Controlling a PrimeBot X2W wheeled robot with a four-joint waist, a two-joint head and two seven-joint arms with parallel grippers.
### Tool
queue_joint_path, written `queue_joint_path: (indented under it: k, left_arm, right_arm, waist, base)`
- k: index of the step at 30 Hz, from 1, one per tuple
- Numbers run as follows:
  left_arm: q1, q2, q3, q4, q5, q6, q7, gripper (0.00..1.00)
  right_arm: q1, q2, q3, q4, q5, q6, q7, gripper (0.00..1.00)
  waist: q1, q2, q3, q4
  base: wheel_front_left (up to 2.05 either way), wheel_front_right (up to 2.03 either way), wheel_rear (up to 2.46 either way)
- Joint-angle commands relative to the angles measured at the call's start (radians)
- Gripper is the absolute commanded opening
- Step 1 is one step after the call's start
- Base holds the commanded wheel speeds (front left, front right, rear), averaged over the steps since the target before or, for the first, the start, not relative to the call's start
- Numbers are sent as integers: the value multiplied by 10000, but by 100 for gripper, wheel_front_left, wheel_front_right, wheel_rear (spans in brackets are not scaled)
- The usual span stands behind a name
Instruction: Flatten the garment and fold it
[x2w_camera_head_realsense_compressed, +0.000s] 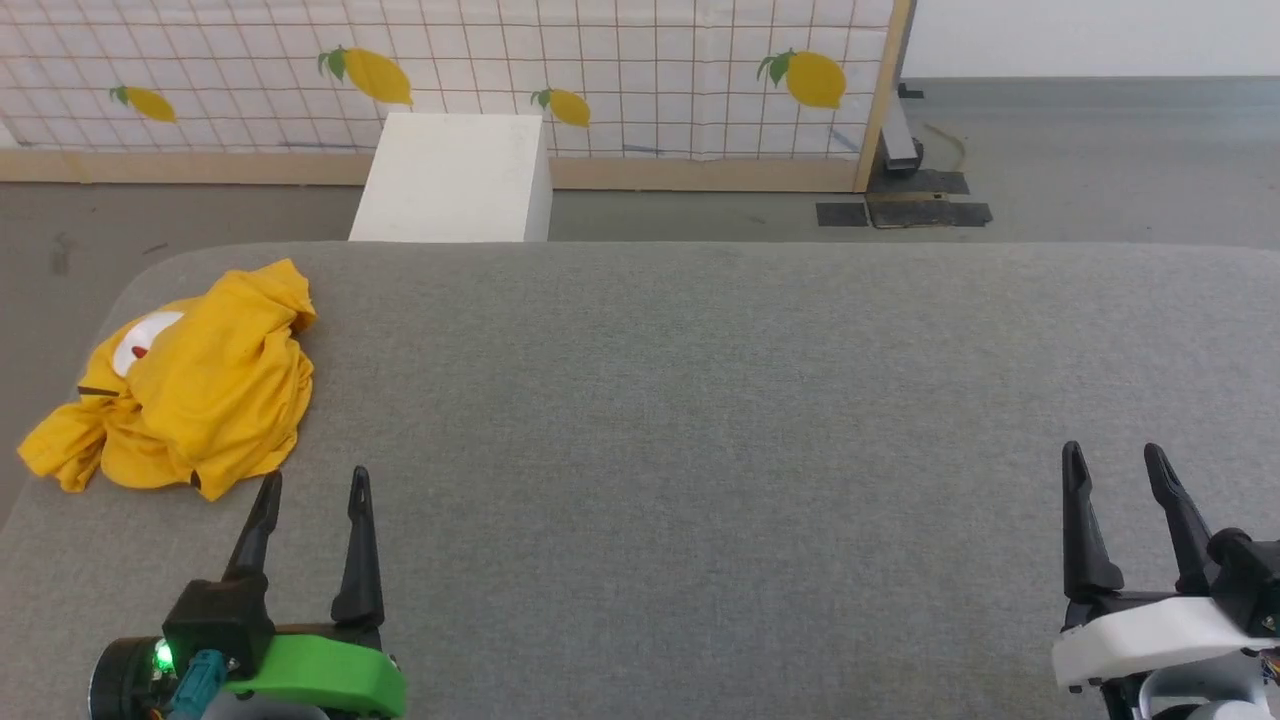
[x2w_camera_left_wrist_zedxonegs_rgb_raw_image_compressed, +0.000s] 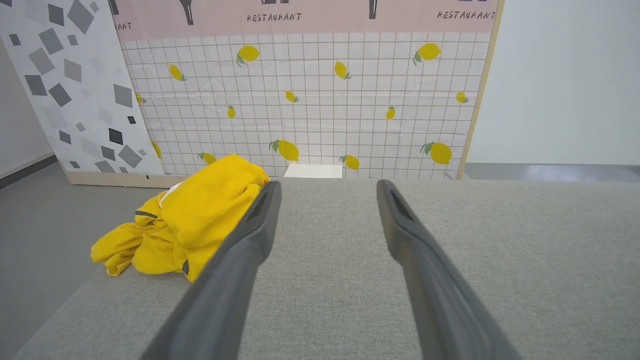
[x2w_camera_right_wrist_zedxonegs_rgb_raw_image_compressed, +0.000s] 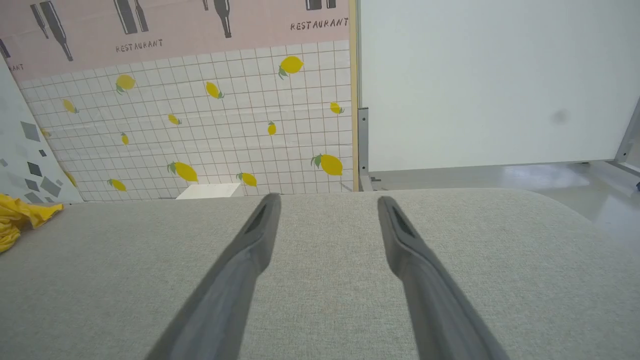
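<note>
We find the garment (x2w_camera_head_realsense_compressed: 190, 385) heaped on the counter (x2w_camera_head_realsense_compressed: 700, 400), just ahead of our left hand (x2w_camera_head_realsense_compressed: 315, 475) and a little to its left, apart from it. Our right hand (x2w_camera_head_realsense_compressed: 1112, 448) lies well apart, far right of both. Beyond the counter, a box (x2w_camera_head_realsense_compressed: 455, 180) stands on the floor (x2w_camera_head_realsense_compressed: 1100, 160) before the wall panel (x2w_camera_head_realsense_compressed: 600, 60).

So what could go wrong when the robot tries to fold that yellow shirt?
The crumpled bright yellow T-shirt lies by the left edge of the grey fabric table; a clumsy pull might drag it off.
It is bunched up, so a sleeve or hem is hard to find.
The open right gripper is far away; it needs a long reach.
</note>
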Motion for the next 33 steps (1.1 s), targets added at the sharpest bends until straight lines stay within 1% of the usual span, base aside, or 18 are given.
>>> queue_joint_path:
  k: [1, 10, 18, 33]
  left_arm:
    - [82, -28, 48, -72, -169, -25, -148, 100]
    - [162, -31, 145, -81, -352, 7, -330, 100]
    - [265, -33, 217, -119, -503, 38, -494, 100]
    - [594, -38, 349, -161, -622, 48, -804, 100]
  right_arm:
    - [60, 2, 5, 24, 87, -13, -121, 100]
    - [97, 2, 139, 110, 86, -15, -304, 100]
    - [129, 2, 317, 214, 107, -16, -469, 100]
    - [310, 3, 526, 567, 344, -18, -780, 100]
  waist:
    - [0, 0, 21, 126]
    - [0, 0, 46, 784]
    - [0, 0, 46, 1506]
    - [0, 0, -267, 3156]
  base:
    - [0, 0, 0]
    - [0, 0, 0]
    - [0, 0, 0]
    - [0, 0, 0]
